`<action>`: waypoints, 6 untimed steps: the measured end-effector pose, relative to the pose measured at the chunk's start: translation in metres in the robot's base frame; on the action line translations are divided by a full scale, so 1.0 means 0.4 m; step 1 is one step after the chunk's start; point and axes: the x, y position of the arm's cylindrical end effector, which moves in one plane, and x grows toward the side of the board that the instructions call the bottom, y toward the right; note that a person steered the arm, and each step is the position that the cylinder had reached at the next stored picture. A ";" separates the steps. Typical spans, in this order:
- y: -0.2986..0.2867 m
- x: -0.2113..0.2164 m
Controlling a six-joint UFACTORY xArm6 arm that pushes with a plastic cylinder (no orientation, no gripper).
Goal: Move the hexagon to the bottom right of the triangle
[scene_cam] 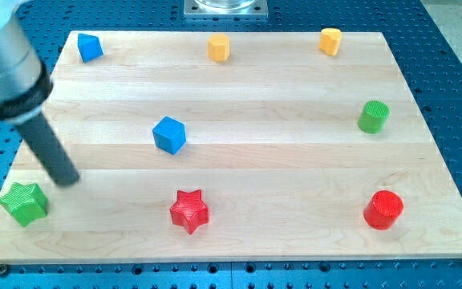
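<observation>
Task state on the tabletop (279,160), read from the view's left to the view's right.

At the far left, near the bottom edge, lies a green star (24,202). Just above and to its right stands our tool, a plain dark rod with no jaws to open or close. It grips nothing, and its tip (72,180) rests on bare wood, close to the green star but apparently not touching it.

In the top left corner sits the blue triangle (91,46), as far as we can make out its shape. This is the reference block. Further right come a blue cube (168,134) in the middle band and a red star (189,210) near the bottom edge.

Along the top edge we take the yellow hexagon (219,46) to be the block to move, though its outline is small. It lies level with the blue triangle and well apart from it, on its right. Beyond it are a second yellow block (330,40), a green cylinder (373,116) and a red cylinder (384,209).

We judge that the task is not begun. The tip is well apart from the yellow hexagon, which must travel leftward and a little downward to sit below and right of the blue triangle.
</observation>
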 end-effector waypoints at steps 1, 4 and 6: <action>-0.085 0.025; 0.030 -0.274; 0.416 -0.416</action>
